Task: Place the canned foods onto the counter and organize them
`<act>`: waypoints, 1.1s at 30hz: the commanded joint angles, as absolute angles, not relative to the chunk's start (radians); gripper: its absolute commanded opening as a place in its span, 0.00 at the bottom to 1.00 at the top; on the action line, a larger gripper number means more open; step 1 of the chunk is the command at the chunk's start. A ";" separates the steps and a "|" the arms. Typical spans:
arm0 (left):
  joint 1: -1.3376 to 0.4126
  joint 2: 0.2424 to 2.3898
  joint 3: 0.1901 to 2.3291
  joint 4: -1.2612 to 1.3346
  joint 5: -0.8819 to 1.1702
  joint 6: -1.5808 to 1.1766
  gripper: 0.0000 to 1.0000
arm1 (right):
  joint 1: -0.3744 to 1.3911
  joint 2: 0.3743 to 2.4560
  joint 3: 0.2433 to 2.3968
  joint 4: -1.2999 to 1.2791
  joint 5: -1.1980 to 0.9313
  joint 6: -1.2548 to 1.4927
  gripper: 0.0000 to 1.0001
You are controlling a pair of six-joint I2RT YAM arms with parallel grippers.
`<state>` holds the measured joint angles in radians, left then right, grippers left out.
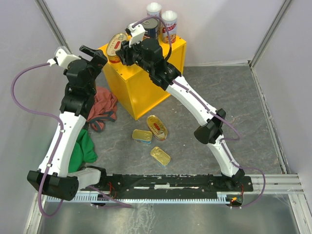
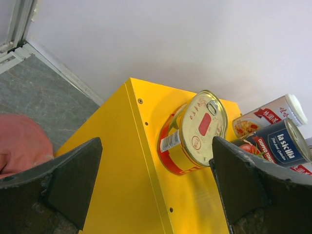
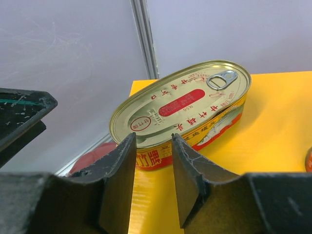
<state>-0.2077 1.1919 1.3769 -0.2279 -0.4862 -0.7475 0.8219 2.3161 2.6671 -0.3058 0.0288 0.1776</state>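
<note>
The yellow counter carries an oval gold tin at its left edge, a dark round can and two white-topped cylinders at the back. My right gripper hovers just beside the oval tin, its jaws slightly apart and empty. My left gripper is wide open and empty beside the counter's left side, facing the oval tin and the dark can. On the floor lie an oval tin and two rectangular tins.
A red cloth and a green cloth lie on the stone floor left of the counter, under my left arm. White walls enclose the back and sides. A rail runs along the near edge.
</note>
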 commanded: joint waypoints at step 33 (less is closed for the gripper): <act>-0.166 1.281 1.381 -0.146 -0.440 -1.002 0.99 | 0.799 1.848 2.158 -0.138 0.052 0.106 0.60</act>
